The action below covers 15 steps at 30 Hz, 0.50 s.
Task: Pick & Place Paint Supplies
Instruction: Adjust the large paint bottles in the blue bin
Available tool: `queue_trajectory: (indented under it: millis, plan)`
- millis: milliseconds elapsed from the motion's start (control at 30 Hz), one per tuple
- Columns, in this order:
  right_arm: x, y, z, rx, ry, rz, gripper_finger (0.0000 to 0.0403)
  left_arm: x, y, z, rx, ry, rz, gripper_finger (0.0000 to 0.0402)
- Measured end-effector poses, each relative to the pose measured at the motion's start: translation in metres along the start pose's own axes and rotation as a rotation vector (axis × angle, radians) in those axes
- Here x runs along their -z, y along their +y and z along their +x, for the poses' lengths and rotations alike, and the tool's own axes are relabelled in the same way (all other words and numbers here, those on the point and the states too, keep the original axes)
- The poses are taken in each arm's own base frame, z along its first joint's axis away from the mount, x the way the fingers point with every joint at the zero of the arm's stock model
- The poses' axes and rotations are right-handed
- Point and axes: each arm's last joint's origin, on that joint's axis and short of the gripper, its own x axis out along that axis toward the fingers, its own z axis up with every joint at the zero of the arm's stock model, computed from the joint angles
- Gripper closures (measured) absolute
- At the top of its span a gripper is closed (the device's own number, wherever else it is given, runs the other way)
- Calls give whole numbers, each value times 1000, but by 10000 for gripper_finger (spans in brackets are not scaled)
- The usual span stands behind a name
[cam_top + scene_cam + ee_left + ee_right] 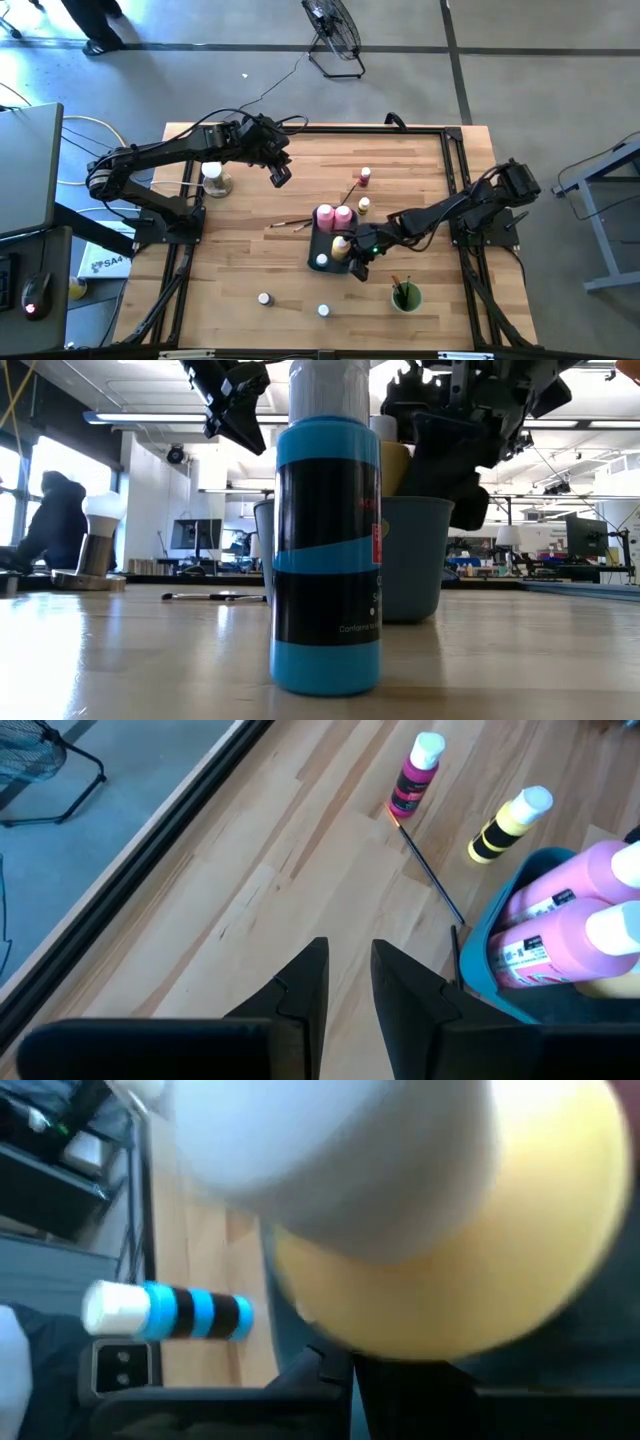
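Note:
A blue-grey tray [316,238] near the table's middle holds two pink squeeze bottles [334,214], a yellow bottle [341,245] and a white-capped jar [321,261]. My right gripper [357,268] is shut at the tray's near right corner; in its wrist view the yellow bottle [450,1260] looms just beyond the fingers. My left gripper [281,178] hangs above bare wood to the tray's far left, slightly open and holding nothing [350,980]. A magenta bottle [415,775], a yellow-and-black bottle [510,825] and a thin brush [430,875] rest on the table beyond the tray. My right gripper is right next to the yellow bottle [330,1310] in the tray, slanting down from the table's right. The bottle fills the wrist view and hides the fingertips' ends. Whether the fingers touch it cannot be told.
A green cup [405,297] with brushes stands at the near right. A blue-and-black striped bottle [328,550] and another small white-capped one [264,298] stand near the front edge. More brushes [290,222] lie left of the tray. A white-topped object [213,178] stands at the far left.

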Motion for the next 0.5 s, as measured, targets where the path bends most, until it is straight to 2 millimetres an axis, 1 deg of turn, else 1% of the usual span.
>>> queue_trajectory:
  millis: [500]
  plan:
    - [-4, -2, 0, 87, -102, -6, 401, 0, 0, 0, 0, 3, 0, 325]
